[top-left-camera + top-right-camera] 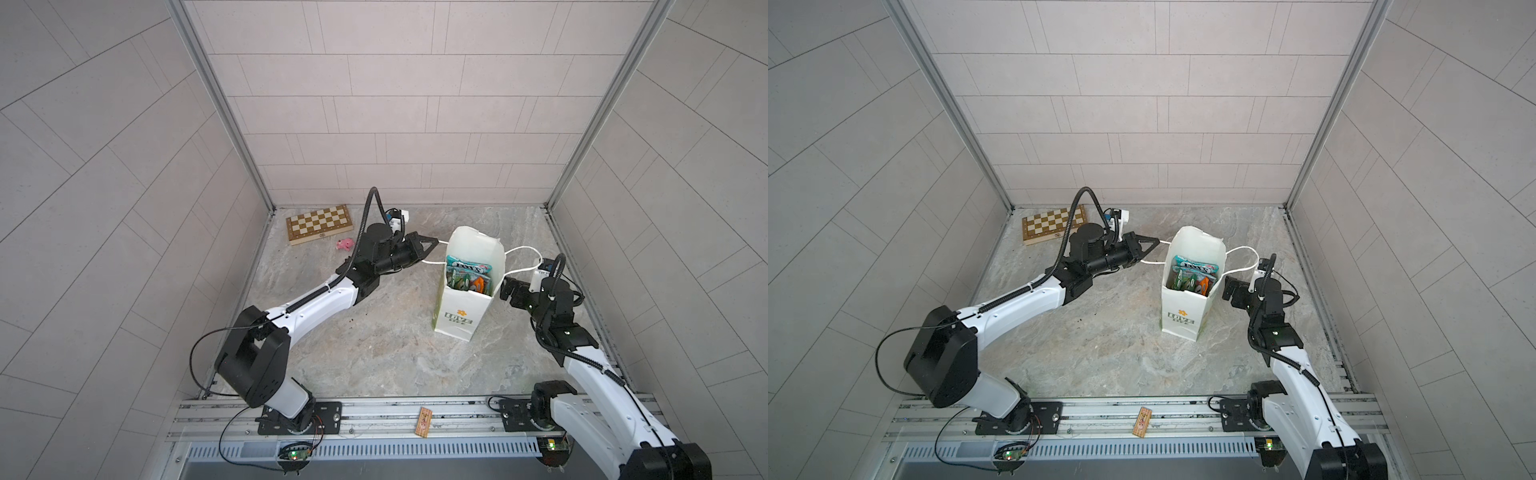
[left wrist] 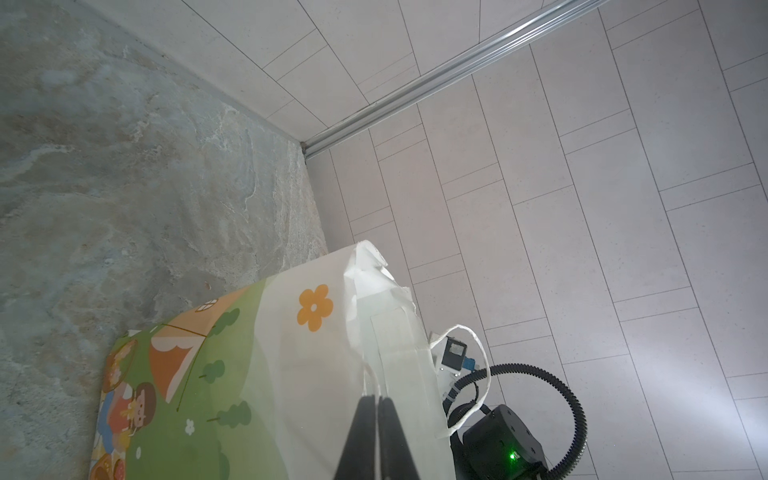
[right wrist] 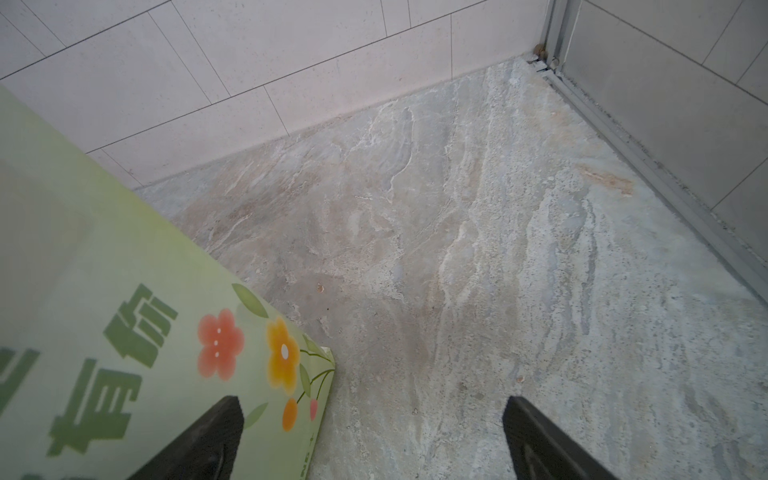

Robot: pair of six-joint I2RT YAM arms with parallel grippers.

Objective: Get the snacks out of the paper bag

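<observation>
Both top views show the paper bag (image 1: 455,318) standing upright on the stone-patterned table (image 1: 365,345), right of the middle, with its mouth open. The snacks (image 1: 468,275) stand inside it, a teal packet at the back and green and orange ones in front. The left gripper (image 1: 436,240) reaches the bag's upper left edge. In the left wrist view its jaws are pressed together on the white left handle (image 1: 431,263), whose cord runs out between the tips. The right gripper (image 3: 372,436) sits just beside the bag's right wall, jaws wide apart and holding nothing. The right handle (image 1: 524,249) loops over toward it. Near the back wall, well apart from the bag, lie a chessboard (image 1: 319,223) and a pink toy (image 1: 345,244).
</observation>
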